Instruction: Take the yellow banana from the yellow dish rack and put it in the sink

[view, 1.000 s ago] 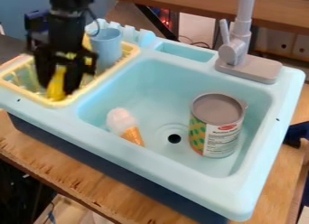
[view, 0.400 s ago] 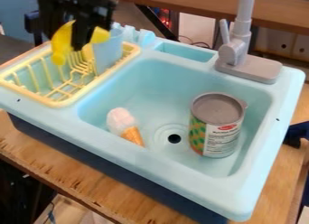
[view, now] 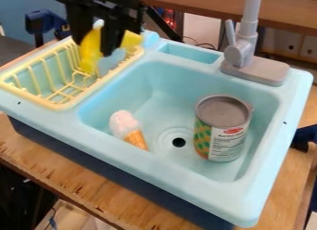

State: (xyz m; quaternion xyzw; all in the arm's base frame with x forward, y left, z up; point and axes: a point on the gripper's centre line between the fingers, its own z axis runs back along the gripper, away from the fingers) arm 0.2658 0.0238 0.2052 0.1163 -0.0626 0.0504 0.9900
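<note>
camera view, going left to right: far left of the fingers and at about their height in the view, a dark blue clamp (view: 43,21) stands behind the yellow rack (view: 57,106). the rack lies below and to the left of the fingers, its slatted floor and near rim in plain sight, its far right end partly covered. the gripper (view: 94,46) hangs from the top edge over that far right end, and its fingers pinch a yellow curved thing (view: 90,52), one end drooping down on the left, the other sticking out to the right. whether the low end touches the rack's slats, i cannot tell. just below the right finger, a pale blue cup (view: 111,63) is mostly hidden behind the finger and the yellow curved thing.

the pale blue sink (view: 155,172) spreads out below and to the right of the fingers. in its basin, a toy ice cream cone (view: 125,124) lies below the fingers and a little to the right, its tip pointing toward the dark drain hole (view: 179,142). well to the right of the fingers and lower, a big can (view: 221,129) stands upright past the drain. behind it, the grey faucet (view: 241,53) rises from the back rim, well right of the fingers.
</note>
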